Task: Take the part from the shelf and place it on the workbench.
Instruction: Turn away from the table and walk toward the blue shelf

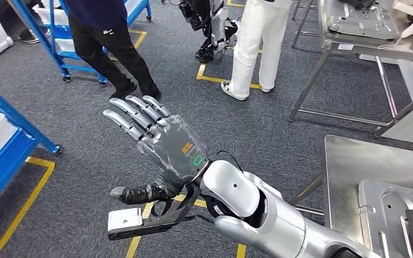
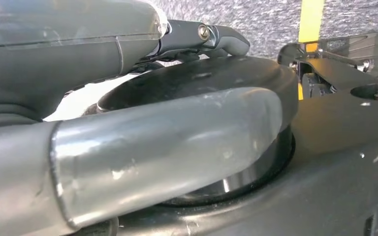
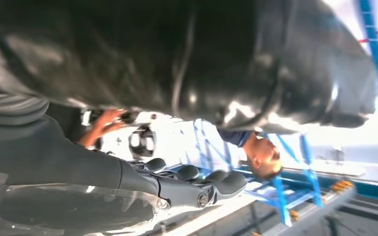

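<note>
My right hand (image 1: 153, 137) is raised over the grey carpet in the head view, palm down, fingers spread and straight, holding nothing. Its dark fingers (image 3: 197, 184) also stretch out bare in the right wrist view. My left hand (image 2: 142, 147) shows close up in the left wrist view, with a thick grey thumb and one dark finger (image 2: 211, 39) lying straight, and nothing in it. A blue shelf (image 1: 5, 145) stands at the left. The steel workbench (image 1: 355, 161) is at the lower right, and a silver stamped plate (image 1: 392, 215) lies on it.
A person in dark trousers (image 1: 113, 48) and a person in white trousers (image 1: 258, 43) stand ahead, beside another robot's legs (image 1: 215, 27). A second metal table (image 1: 333, 48) at the upper right carries a grey part (image 1: 363, 21). Yellow tape (image 1: 27, 199) marks the floor.
</note>
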{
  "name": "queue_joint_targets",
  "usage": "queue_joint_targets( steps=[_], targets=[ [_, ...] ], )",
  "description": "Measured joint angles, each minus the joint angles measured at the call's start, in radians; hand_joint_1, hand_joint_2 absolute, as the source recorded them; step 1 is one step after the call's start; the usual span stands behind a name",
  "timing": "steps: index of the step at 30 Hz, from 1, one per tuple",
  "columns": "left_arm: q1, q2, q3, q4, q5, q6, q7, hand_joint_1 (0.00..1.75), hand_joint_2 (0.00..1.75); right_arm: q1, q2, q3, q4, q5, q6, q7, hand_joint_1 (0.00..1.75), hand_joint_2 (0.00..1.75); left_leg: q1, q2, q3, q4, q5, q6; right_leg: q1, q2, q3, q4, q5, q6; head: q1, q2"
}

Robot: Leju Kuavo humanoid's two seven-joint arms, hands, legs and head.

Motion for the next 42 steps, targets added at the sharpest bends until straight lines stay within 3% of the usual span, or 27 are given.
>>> queue_joint_targets(
  steps=[2,4,5,6,8,9,11,13,15,17,19,20,21,22,24,26,28,30,32,34,35,36,37,39,41,42],
  targets=[
    [-0.001,0.002,0.000,0.000,0.001,0.000,0.001,0.00,0.00,0.005,0.004,0.007,-0.003,-0.009,0.005,-0.001,0.00,0.00,-0.005,0.060,-0.046,0.106,-0.062,-0.005,0.003,-0.032,0.005,-0.009,0.003,-0.005,-0.001,0.000],
    [-0.005,0.002,0.000,0.000,0.002,0.000,0.000,0.00,0.00,0.013,0.004,0.015,-0.004,-0.016,0.009,-0.002,0.00,0.00,-0.005,0.078,-0.087,0.208,-0.102,-0.011,0.006,-0.066,0.003,-0.008,0.002,-0.006,-0.001,0.000],
    [-0.005,0.003,-0.001,0.000,0.003,0.001,0.000,0.00,0.00,0.017,0.005,0.019,-0.004,-0.019,0.009,-0.002,0.00,0.00,-0.005,0.082,-0.086,0.216,-0.098,-0.013,0.007,-0.082,0.002,-0.006,0.000,-0.006,-0.001,0.000],
    [-0.004,0.004,-0.001,0.000,0.003,0.001,0.001,0.00,0.00,0.019,0.005,0.024,-0.004,-0.022,0.009,-0.002,0.00,0.00,-0.003,0.088,-0.065,0.186,-0.076,-0.015,0.007,-0.096,0.001,-0.004,-0.002,-0.004,-0.001,0.000],
    [0.004,0.007,-0.001,0.000,0.003,0.002,0.005,0.00,0.00,0.021,0.008,0.032,-0.004,-0.028,0.009,-0.002,0.00,0.00,-0.002,0.123,0.006,0.058,-0.023,-0.017,0.009,-0.117,0.000,0.003,-0.008,0.001,-0.001,0.000],
    [0.008,0.008,-0.001,0.000,0.003,0.003,0.007,0.00,0.00,0.023,0.009,0.034,-0.003,-0.031,0.008,-0.002,0.00,0.00,-0.003,0.141,0.034,0.004,-0.007,-0.012,0.012,-0.125,-0.002,0.008,-0.012,0.005,-0.001,0.000],
    [0.014,0.010,-0.002,0.000,0.003,0.004,0.008,0.00,0.00,0.027,0.010,0.038,-0.001,-0.039,0.007,-0.002,0.00,0.00,-0.009,0.156,0.050,-0.037,-0.006,0.003,0.018,-0.141,-0.005,0.016,-0.016,0.011,0.000,0.000],
    [0.016,0.010,-0.003,0.000,0.003,0.004,0.006,0.00,0.00,0.035,0.011,0.043,0.003,-0.047,0.006,-0.002,0.00,0.00,-0.008,0.134,0.047,-0.040,0.000,0.020,0.020,-0.151,-0.005,0.020,-0.021,0.018,0.001,0.000],
    [0.014,0.009,-0.003,-0.001,0.003,0.004,0.006,0.00,0.00,0.040,0.013,0.045,0.006,-0.052,0.005,-0.002,0.00,0.00,-0.003,0.115,0.047,-0.044,0.005,0.032,0.014,-0.109,-0.016,0.055,-0.050,0.028,0.001,0.000],
    [0.011,0.008,-0.003,-0.002,0.003,0.003,0.006,0.00,0.00,0.048,0.014,0.047,0.009,-0.060,0.004,-0.002,0.00,0.00,-0.001,0.095,0.046,-0.046,0.009,0.039,0.009,-0.053,-0.064,0.165,-0.111,0.035,0.001,0.000],
    [0.009,0.008,-0.003,-0.003,0.005,0.003,0.006,0.00,0.00,0.063,0.013,0.048,0.015,-0.073,0.004,-0.003,0.00,0.00,-0.001,0.071,0.043,-0.045,0.011,0.042,0.008,-0.039,-0.125,0.285,-0.155,0.036,0.001,0.000],
    [0.009,0.007,-0.003,-0.003,0.006,0.003,0.006,0.00,0.00,0.070,0.012,0.049,0.017,-0.079,0.003,-0.004,0.00,0.00,-0.001,0.057,0.043,-0.043,0.011,0.042,0.007,-0.037,-0.138,0.305,-0.150,0.035,0.001,0.000],
    [0.007,0.007,-0.003,-0.004,0.008,0.003,0.006,0.00,0.00,0.075,0.012,0.050,0.019,-0.085,0.003,-0.006,0.00,0.00,-0.001,0.043,0.042,-0.042,0.011,0.042,0.008,-0.034,-0.131,0.284,-0.124,0.031,0.001,0.000],
    [0.006,0.006,-0.003,-0.004,0.009,0.003,0.006,0.00,0.00,0.078,0.012,0.052,0.020,-0.089,0.003,-0.007,0.00,0.00,-0.001,0.029,0.043,-0.040,0.011,0.042,0.008,-0.025,-0.109,0.231,-0.085,0.027,0.001,0.000],
    [0.003,0.004,-0.003,-0.006,0.009,0.004,0.006,0.00,0.00,0.081,0.012,0.054,0.021,-0.095,0.002,-0.010,0.00,0.00,0.000,0.005,0.040,-0.036,0.011,0.039,0.006,0.020,-0.053,0.098,-0.022,0.016,0.001,0.000],
    [0.000,0.002,-0.003,-0.008,0.010,0.004,0.006,0.00,0.00,0.084,0.011,0.055,0.021,-0.100,0.001,-0.011,0.00,0.00,0.003,-0.017,0.033,-0.036,0.014,0.030,0.005,0.049,-0.027,0.036,-0.006,0.011,0.001,0.000],
    [-0.001,0.003,-0.003,-0.008,0.011,0.005,0.007,0.00,0.00,0.085,0.011,0.056,0.021,-0.104,0.000,-0.011,0.00,0.00,0.003,-0.035,0.029,-0.041,0.019,0.017,0.003,0.032,-0.021,0.024,-0.005,0.010,0.002,0.000],
    [0.000,0.004,-0.003,-0.008,0.012,0.008,0.011,0.00,0.00,0.085,0.014,0.057,0.020,-0.108,-0.001,-0.011,0.00,0.00,-0.002,0.001,0.020,-0.020,0.002,0.007,-0.003,0.007,-0.011,0.008,0.001,0.005,0.001,0.000],
    [0.000,0.006,-0.003,-0.009,0.012,0.012,0.015,0.00,0.00,0.086,0.015,0.057,0.020,-0.111,-0.001,-0.011,0.00,0.00,-0.007,0.062,-0.020,0.074,-0.055,0.000,-0.003,-0.023,-0.005,-0.003,0.004,-0.001,-0.001,0.000],
    [-0.005,0.007,-0.003,-0.009,0.012,0.015,0.015,0.00,0.00,0.088,0.014,0.058,0.020,-0.113,-0.001,-0.011,0.00,0.00,-0.006,0.080,-0.071,0.199,-0.113,-0.007,0.000,-0.056,-0.005,-0.003,0.002,-0.003,-0.002,0.000],
    [-0.006,0.007,-0.003,-0.009,0.011,0.016,0.016,0.00,0.00,0.089,0.013,0.059,0.020,-0.113,-0.001,-0.011,0.00,0.00,-0.006,0.083,-0.080,0.228,-0.119,-0.010,0.001,-0.072,-0.005,-0.003,0.001,-0.003,-0.002,0.000],
    [-0.006,0.008,-0.003,-0.009,0.011,0.018,0.017,0.00,0.00,0.089,0.013,0.059,0.020,-0.114,-0.001,-0.011,0.00,0.00,-0.004,0.088,-0.069,0.219,-0.107,-0.013,0.001,-0.086,-0.005,-0.002,-0.001,-0.003,-0.002,0.000],
    [-0.003,0.008,-0.003,-0.009,0.012,0.020,0.018,0.00,0.00,0.089,0.013,0.059,0.020,-0.114,-0.001,-0.011,0.00,0.00,-0.003,0.096,-0.040,0.170,-0.077,-0.014,0.002,-0.098,-0.004,0.000,-0.003,-0.001,-0.002,0.000],
    [0.006,0.010,-0.003,-0.009,0.012,0.026,0.023,0.00,0.00,0.088,0.013,0.059,0.020,-0.114,-0.001,-0.011,0.00,0.00,-0.004,0.139,0.032,0.031,-0.022,-0.013,0.006,-0.116,-0.004,0.006,-0.009,0.005,-0.002,0.000],
    [0.013,0.011,-0.003,-0.009,0.012,0.028,0.026,0.00,0.00,0.088,0.013,0.059,0.020,-0.115,-0.001,-0.011,0.00,0.00,-0.009,0.169,0.065,-0.042,-0.008,-0.002,0.013,-0.132,-0.007,0.012,-0.013,0.012,-0.001,0.000],
    [0.016,0.012,-0.003,-0.008,0.012,0.029,0.026,0.00,0.00,0.088,0.013,0.060,0.020,-0.115,-0.001,-0.011,0.00,0.00,-0.012,0.166,0.064,-0.046,-0.010,0.004,0.016,-0.143,-0.008,0.014,-0.014,0.014,-0.001,0.000]
  ],
)
